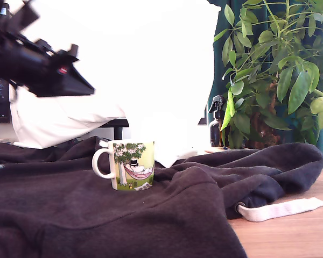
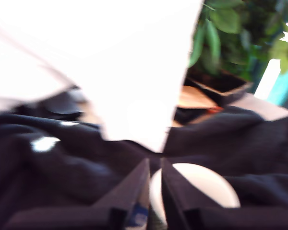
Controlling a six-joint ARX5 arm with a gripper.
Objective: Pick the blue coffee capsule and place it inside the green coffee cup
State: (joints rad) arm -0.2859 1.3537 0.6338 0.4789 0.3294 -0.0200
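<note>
Your hand is nearly shut, with nothing in it. You're above and behind the cup, whose rim shows below the fingers.

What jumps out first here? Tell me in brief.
The green coffee cup with its cartoon hammock print stands upright on a dark sweatshirt in the middle of the exterior view. The black end effector hangs above it toward that view's left, and a leafy houseplant fills the right.
</note>
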